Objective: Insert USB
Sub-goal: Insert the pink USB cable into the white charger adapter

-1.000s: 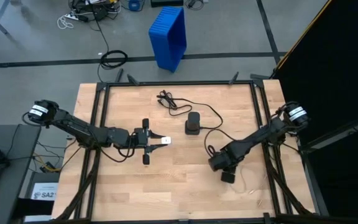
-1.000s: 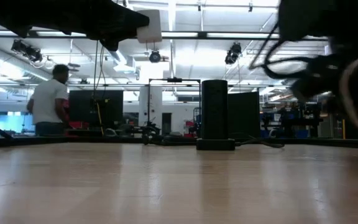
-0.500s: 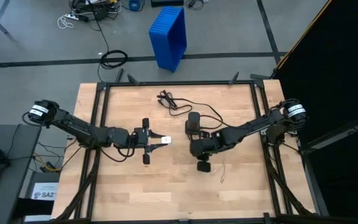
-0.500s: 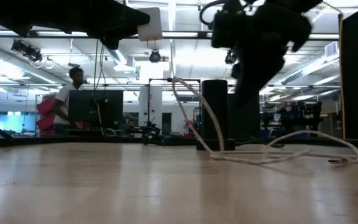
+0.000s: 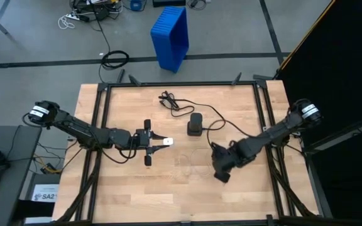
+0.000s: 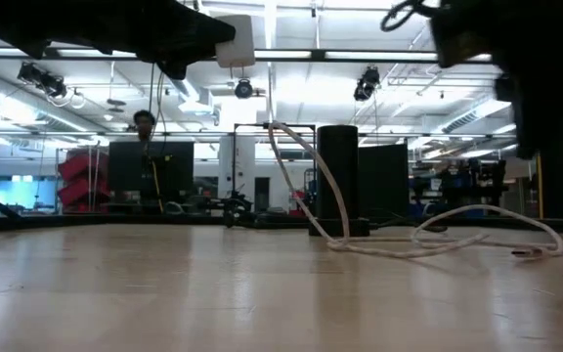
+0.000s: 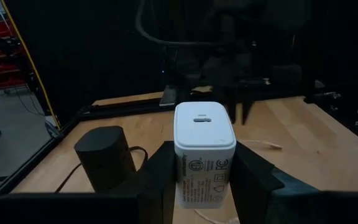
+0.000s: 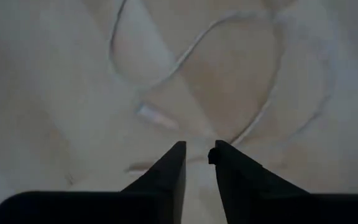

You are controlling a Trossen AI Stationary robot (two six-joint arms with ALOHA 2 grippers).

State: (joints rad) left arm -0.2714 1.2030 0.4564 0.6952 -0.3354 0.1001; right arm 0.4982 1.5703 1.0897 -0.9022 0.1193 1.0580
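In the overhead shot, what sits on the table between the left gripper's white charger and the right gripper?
In the high view, loops of thin white cable lie on the wood between the white charger in the left gripper and the right gripper.

Overhead view straight down, low view level across the table (image 6: 164, 284); both sharing the black tower (image 5: 195, 123).

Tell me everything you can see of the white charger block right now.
The white charger block is a rounded, glossy plastic cuboid, clamped between the left gripper's dark fingers and held clear of the table. Its end face carries a small oval USB-C slot, empty; a side face bears grey printed markings. Nothing else touches it.
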